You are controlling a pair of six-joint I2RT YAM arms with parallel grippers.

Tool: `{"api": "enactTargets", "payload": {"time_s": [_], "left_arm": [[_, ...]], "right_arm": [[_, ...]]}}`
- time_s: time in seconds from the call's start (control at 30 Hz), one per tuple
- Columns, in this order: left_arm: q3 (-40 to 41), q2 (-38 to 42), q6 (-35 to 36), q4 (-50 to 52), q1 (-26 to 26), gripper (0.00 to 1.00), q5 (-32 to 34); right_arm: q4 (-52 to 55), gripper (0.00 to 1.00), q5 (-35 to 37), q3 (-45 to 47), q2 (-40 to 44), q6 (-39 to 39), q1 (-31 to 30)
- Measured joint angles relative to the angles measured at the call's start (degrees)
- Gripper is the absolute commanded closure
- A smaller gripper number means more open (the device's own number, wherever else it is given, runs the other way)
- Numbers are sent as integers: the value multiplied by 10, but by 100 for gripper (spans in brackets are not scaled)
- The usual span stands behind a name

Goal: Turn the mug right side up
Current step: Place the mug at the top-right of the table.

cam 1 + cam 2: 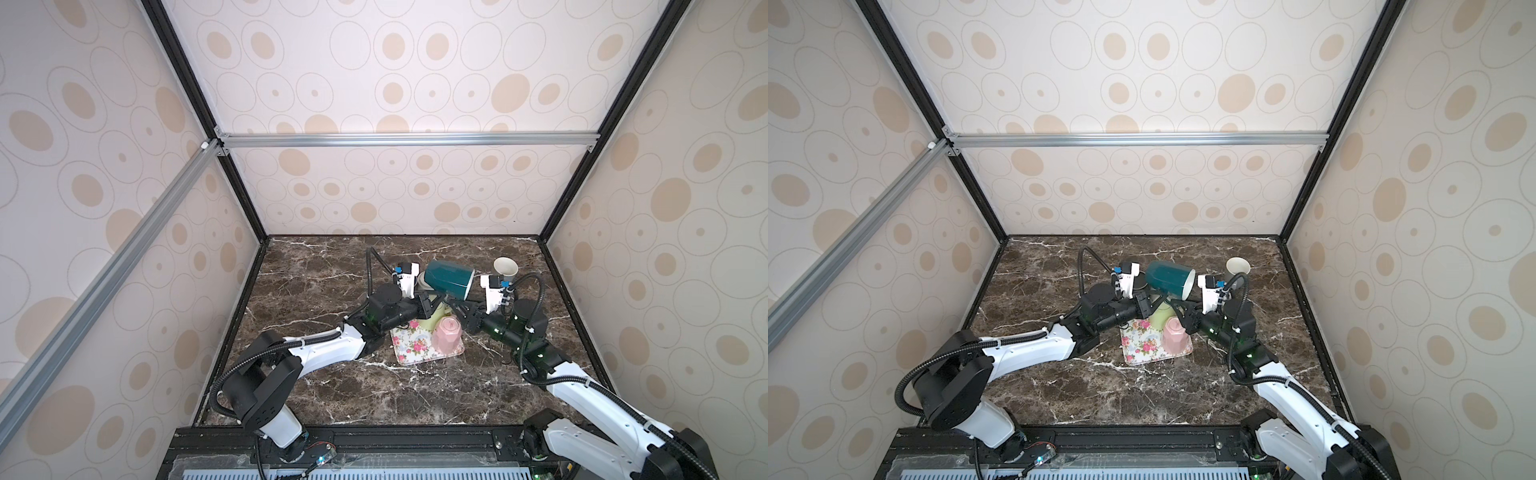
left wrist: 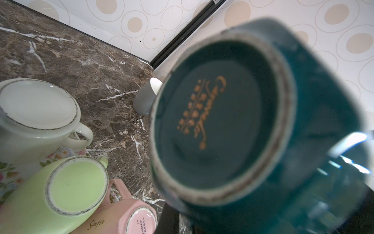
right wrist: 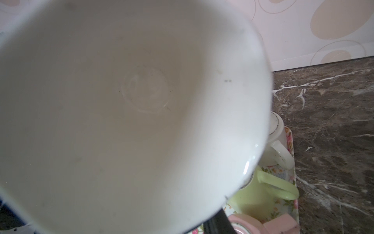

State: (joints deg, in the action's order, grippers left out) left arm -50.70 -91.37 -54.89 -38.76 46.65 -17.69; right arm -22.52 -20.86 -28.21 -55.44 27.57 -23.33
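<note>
The teal mug (image 1: 449,277) (image 1: 1169,277) hangs in the air above the tray, lying on its side with its white mouth turned to the right. My left gripper (image 1: 430,305) (image 1: 1144,305) is under its base end and shut on the mug. The left wrist view shows the mug's base (image 2: 222,125) with gold lettering, and one black finger (image 2: 170,218) beside it. My right gripper (image 1: 459,311) sits just under the rim. In the right wrist view the white inside of the mug (image 3: 131,101) fills the frame. Only one finger (image 3: 218,222) shows, so I cannot tell how its jaws stand.
Below the mug lies a floral tray (image 1: 409,351) with an upside-down pink mug (image 1: 446,334), a pale green mug (image 1: 432,321) and a white mug (image 2: 36,113). A grey cup (image 1: 505,268) stands at the back right. Patterned walls enclose the marble table (image 1: 374,395).
</note>
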Motion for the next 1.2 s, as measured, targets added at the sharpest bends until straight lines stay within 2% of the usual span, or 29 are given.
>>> {"api": "enactTargets", "payload": {"time_s": [0.23, 0.47, 0.53, 0.9, 1.2], "left_arm": [[0, -9, -9, -2, 0, 100, 0], [-1, -22, -16, -8, -3, 100, 0], [-1, -26, -17, -9, -3, 100, 0], [-13, -36, -17, -5, -4, 100, 0], [-21, -44, -9, 9, -8, 77, -16]], "right_arm": [[-9, 77, 10, 6, -7, 0, 0], [-9, 92, 13, 6, -21, -7, -2], [-9, 100, 15, 6, -25, -7, -2], [-6, 100, 30, 6, -26, -1, -2], [3, 100, 58, 6, -25, 19, -7]]}}
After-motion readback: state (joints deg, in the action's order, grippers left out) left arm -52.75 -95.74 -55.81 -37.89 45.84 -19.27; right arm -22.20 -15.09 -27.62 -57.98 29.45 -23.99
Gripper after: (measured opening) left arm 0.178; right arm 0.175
